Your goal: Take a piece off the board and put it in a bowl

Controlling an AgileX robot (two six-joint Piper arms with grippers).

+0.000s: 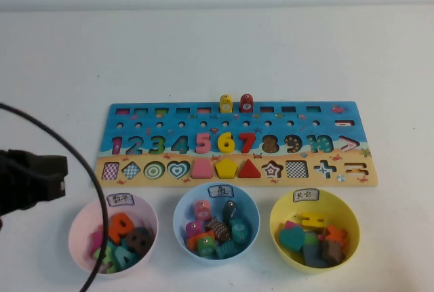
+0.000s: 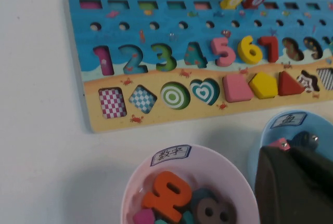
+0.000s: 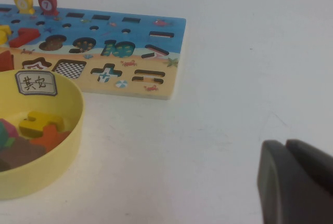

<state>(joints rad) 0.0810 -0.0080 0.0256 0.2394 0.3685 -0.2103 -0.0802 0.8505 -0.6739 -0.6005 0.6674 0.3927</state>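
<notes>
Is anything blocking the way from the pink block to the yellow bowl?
Nothing blocks it. The pink block sits in the board; the yellow bowl is open on top. Left gripper hovers beside the pink bowl.

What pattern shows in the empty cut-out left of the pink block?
Teal and white nested heart stripes; clearest in the left wrist view.

Near the board stood three bowls, two grippers, and two fish pegs.

A white table carries the board and three bowls.
</notes>
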